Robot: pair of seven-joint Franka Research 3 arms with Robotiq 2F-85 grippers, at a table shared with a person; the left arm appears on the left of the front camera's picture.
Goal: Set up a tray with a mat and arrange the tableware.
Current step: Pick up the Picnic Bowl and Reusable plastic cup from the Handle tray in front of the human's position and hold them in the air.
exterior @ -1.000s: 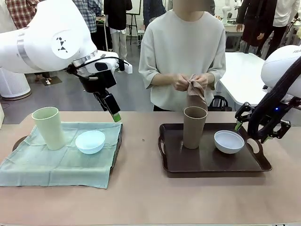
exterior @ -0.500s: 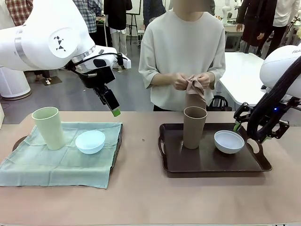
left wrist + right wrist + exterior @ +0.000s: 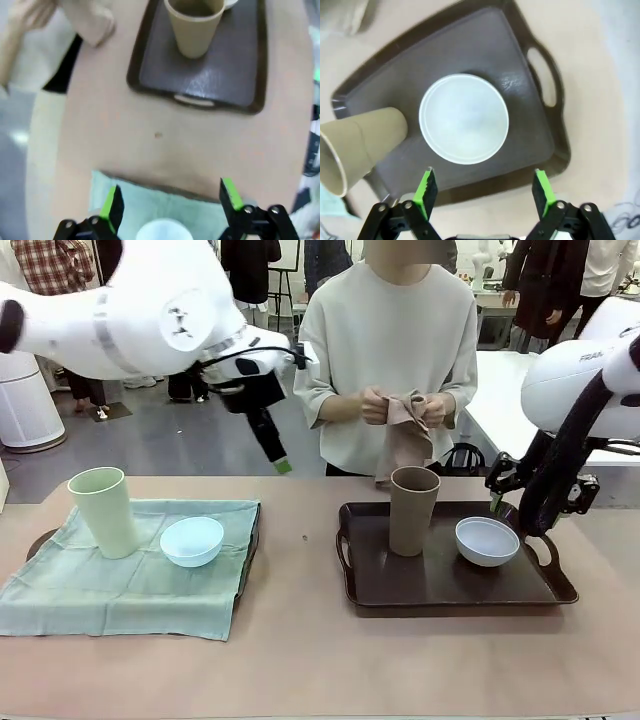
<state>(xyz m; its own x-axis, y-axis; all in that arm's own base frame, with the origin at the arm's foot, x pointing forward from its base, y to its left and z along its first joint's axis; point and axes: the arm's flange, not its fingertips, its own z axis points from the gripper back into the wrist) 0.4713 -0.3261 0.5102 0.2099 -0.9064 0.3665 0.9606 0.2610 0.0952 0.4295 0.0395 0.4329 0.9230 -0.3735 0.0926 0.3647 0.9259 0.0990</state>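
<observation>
Tabletop [image 3: 300,660], green mat [image 3: 120,595] mostly hiding left tray [image 3: 36,542]

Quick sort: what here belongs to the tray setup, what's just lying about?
Job: green mat, pale green tumbler, light blue bowl, dark tray, brown tumbler, whitish bowl, brown cloth held by the person.
Lying about: black bag, white table behind, speck on the tabletop.

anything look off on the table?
Nothing spilled or tipped. The green mat lies crooked, hanging off the left tray onto the table. The right tray has no mat under its brown tumbler and whitish bowl; the person holds a brownish cloth.
</observation>
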